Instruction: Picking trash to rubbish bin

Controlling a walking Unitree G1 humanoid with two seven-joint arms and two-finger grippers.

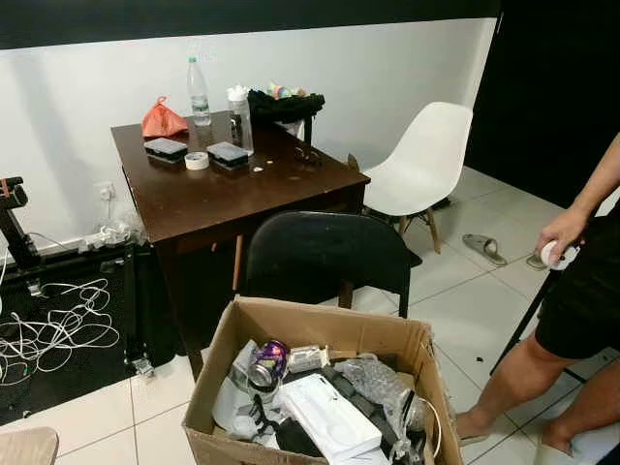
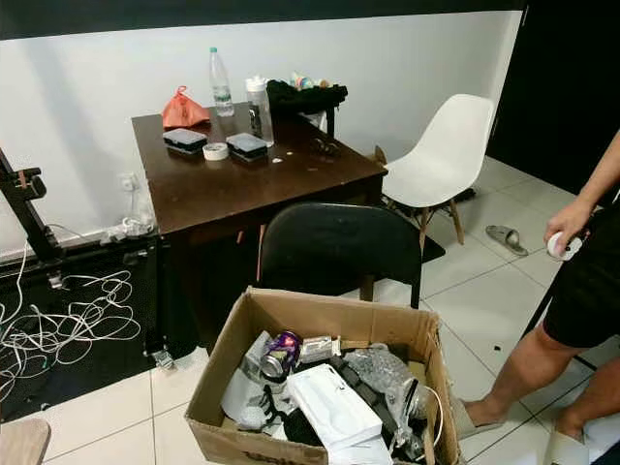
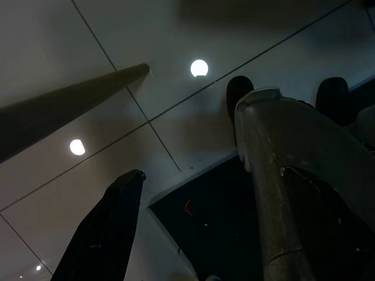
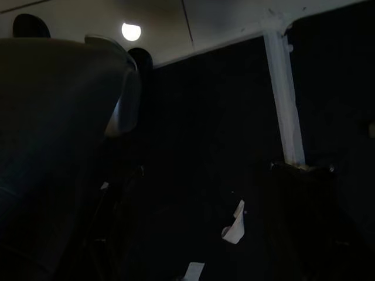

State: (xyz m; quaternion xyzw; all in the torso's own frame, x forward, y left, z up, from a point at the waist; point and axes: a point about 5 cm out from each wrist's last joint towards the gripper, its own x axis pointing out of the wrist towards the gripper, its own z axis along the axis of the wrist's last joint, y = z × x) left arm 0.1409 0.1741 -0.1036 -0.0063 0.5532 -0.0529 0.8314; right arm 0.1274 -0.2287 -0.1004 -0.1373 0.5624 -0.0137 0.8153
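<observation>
At lower centre of the frame, an open cardboard box (image 1: 320, 329) holds trash, including a crushed can (image 1: 268, 360), a white tray (image 1: 329, 417) and clear plastic wrap (image 1: 378, 383). Behind it stand a black chair (image 1: 325, 254) and a dark worktop (image 1: 223, 184) carrying a water bottle (image 1: 198, 92) and tape roll (image 1: 197, 161). At right a person's hand (image 1: 562, 232) grips a white object; the left gripper (image 3: 193, 222) hangs over floor tiles with fingers spread and empty, while the right fingers' state cannot be told.

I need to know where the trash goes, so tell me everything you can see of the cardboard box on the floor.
The cardboard box is brown and open-topped, its flaps folded out, standing on the pale tiled floor just in front of the black chair. It looks well filled: a crushed purple can, a white flat package, crumpled clear plastic and dark items lie inside. A person's leg stands to its right, apart from it.
</observation>
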